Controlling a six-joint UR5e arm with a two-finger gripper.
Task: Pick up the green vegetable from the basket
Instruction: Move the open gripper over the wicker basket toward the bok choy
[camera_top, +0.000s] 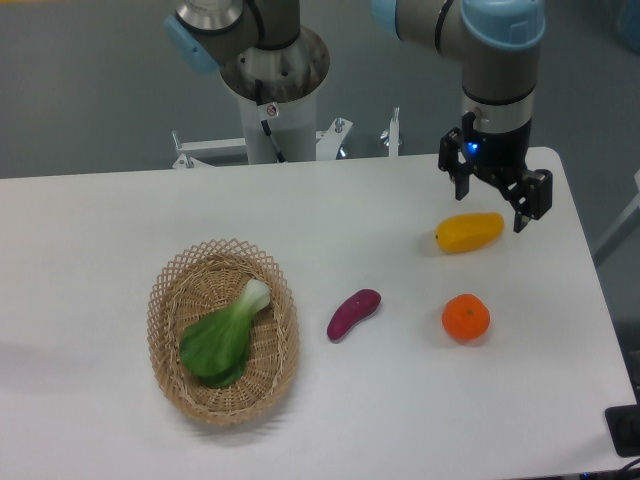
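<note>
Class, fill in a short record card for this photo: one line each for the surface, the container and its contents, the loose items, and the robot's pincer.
surface: white table
container: oval wicker basket, left of centre
contents: green vegetable, pale stalk end pointing up-right
loose items: purple eggplant right of the basket; orange; yellow vegetable
pincer: open, empty, above the table by the yellow vegetable, far from the basket
task state: green vegetable not yet picked up
</note>
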